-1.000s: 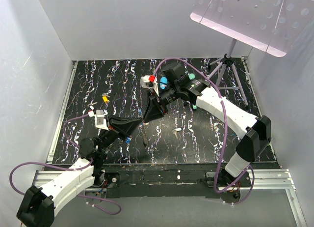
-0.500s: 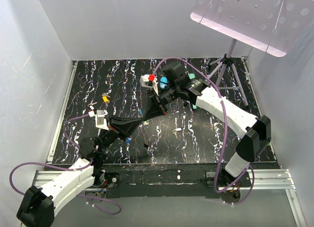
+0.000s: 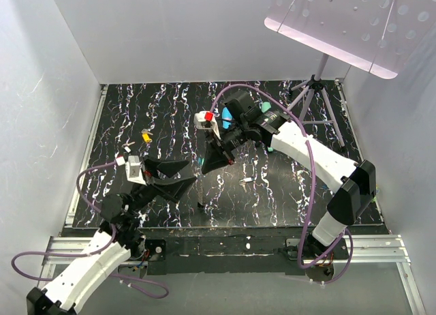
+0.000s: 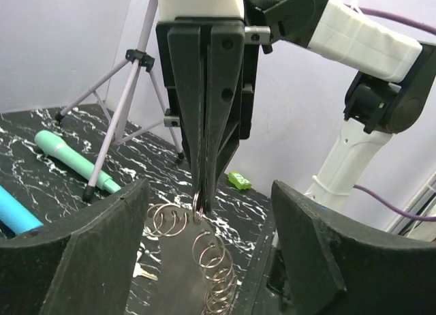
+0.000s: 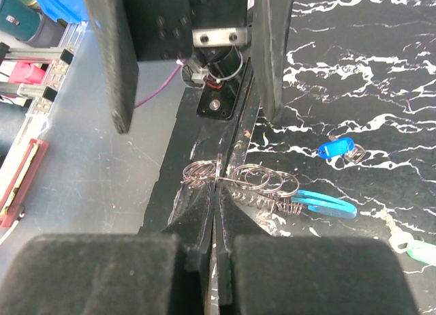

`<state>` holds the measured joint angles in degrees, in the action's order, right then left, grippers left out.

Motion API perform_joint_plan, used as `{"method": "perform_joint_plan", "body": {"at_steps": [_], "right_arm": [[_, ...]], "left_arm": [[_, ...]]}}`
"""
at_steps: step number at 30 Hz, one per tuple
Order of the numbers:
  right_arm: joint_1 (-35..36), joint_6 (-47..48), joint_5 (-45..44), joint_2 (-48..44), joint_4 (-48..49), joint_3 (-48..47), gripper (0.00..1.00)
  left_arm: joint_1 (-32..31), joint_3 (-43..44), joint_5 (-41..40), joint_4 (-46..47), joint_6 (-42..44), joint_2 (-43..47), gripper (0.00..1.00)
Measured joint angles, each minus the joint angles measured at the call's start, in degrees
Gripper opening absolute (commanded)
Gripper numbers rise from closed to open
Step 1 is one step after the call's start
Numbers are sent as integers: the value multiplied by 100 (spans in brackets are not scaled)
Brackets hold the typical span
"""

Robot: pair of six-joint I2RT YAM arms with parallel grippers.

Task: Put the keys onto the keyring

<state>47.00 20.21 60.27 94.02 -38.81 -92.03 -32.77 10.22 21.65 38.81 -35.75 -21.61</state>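
One keyring [image 5: 320,204] — pinched tight in right jaws; left jaws spread wide, holding nothing.

Top view: you see a black, white-veined tabletop [image 3: 286,192] enclosed by white walls [image 3: 61,69]. At its far right corner stands a tripod [image 3: 315,90] carrying a tilted perforated panel [image 3: 340,18]. Left wrist view: a teal wand [image 4: 68,157] lies beside a tripod foot; a blue wand [image 4: 12,218] lies nearer the camera, cut by the frame edge.
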Motion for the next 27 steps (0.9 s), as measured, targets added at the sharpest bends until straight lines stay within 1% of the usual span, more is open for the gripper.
{"method": "perform_joint_plan", "body": {"at_steps": [3, 4, 8, 10, 13, 17, 20, 22, 25, 27], "right_arm": [[0, 372, -50, 50, -564, -116, 1], [0, 542, -59, 133, -855, -273, 1], [0, 1307, -129, 675, -2031, -1198, 1], [0, 1606, -173, 892, -2533, -1523, 1], [0, 1915, -223, 1067, -3095, -1665, 1], [0, 2055, -267, 1104, -3381, -1663, 1], [0, 2083, -267, 1102, -3475, -1663, 1], [0, 2096, -264, 1102, -3491, -1663, 1], [0, 2103, -264, 1102, -3499, -1661, 1], [0, 2103, -249, 1102, -3504, -1661, 1]], "left_arm": [[0, 535, 28, -1274, 306, 243, 77], [0, 846, 57, -1825, 455, 240, 78], [0, 1906, 238, -3392, 896, -125, 79], [0, 2319, 446, -3921, 1071, -426, 79], [4, 2518, 800, -4428, 1220, -763, 80], [55, 2518, 1187, -4822, 1233, -1115, 82], [240, 2505, 1545, -4774, 1025, -1325, 82], [551, 2435, 1956, -4446, 719, -1449, 81], [1088, 2149, 2540, -3510, 42, -1683, 78], [1298, 2009, 2771, -3128, -297, -1858, 76]]}}
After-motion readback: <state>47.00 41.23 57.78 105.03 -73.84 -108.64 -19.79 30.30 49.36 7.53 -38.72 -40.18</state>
